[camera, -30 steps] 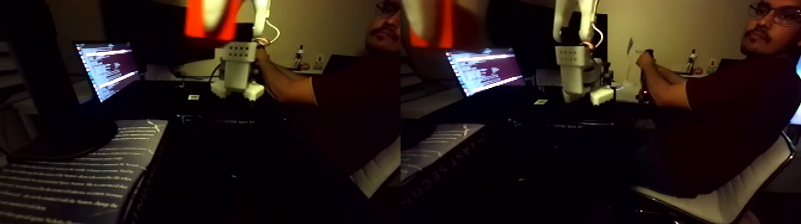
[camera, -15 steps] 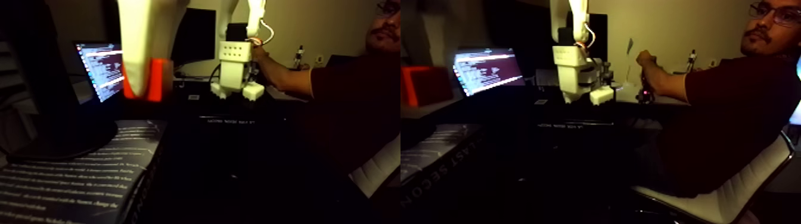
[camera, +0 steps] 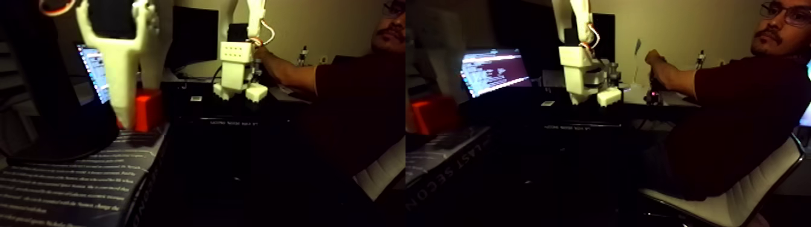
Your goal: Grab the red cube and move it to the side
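The fixed view is a wide picture of two nearly equal halves, dim and warm-lit. In the left half the white gripper (camera: pixel 136 118) hangs down from the 12 o'clock edge, close to the lens and large, its two fingers (camera: pixel 122 90) pointing toward 6 o'clock. The red cube (camera: pixel 148 110) sits between and partly behind them, at about 9 o'clock from the picture's middle. Its visible face is bright red-orange, plain and matte, squarish, with a softly rounded upper corner (the near finger covers its left part). Its lower edge meets the text-printed book cover (camera: pixel 90 175) below it, so it appears to rest there, though the shadow makes contact hard to confirm. The fingers stand on either side of the cube, but whether they press it or stand just clear cannot be told.

In the right half the cube (camera: pixel 435 115) shows again at the left edge, darker red, with a blurred pale shape of the gripper above it at 11 o'clock.

Behind, a lit laptop screen (camera: pixel 490 69) glows with lines of text. At about 12 o'clock in each half stands a second white arm (camera: pixel 237 69) on the dark desk (camera: pixel 241 115), and a person's hand (camera: pixel 655 60) grips something beside it, the person seated at 3 o'clock on a white chair (camera: pixel 748 193).
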Robot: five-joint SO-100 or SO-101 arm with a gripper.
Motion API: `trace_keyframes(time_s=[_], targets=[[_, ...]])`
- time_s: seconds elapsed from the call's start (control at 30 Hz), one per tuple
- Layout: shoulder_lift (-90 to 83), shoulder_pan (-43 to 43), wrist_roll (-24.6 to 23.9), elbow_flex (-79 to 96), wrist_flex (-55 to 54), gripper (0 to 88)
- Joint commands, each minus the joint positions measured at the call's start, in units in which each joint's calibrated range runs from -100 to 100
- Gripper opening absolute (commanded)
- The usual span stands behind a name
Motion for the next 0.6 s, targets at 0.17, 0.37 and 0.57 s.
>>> trace_keyframes(time_s=[0.17, 0.37, 0.57], targets=[[4.1, 1.2, 0.1, -5.7, -0.5, 4.9], [6.0, 1.7, 0.1, -8.7, -0.6, 4.9], [8.0, 1.8, 0.1, -9.8, -0.5, 4.9]])
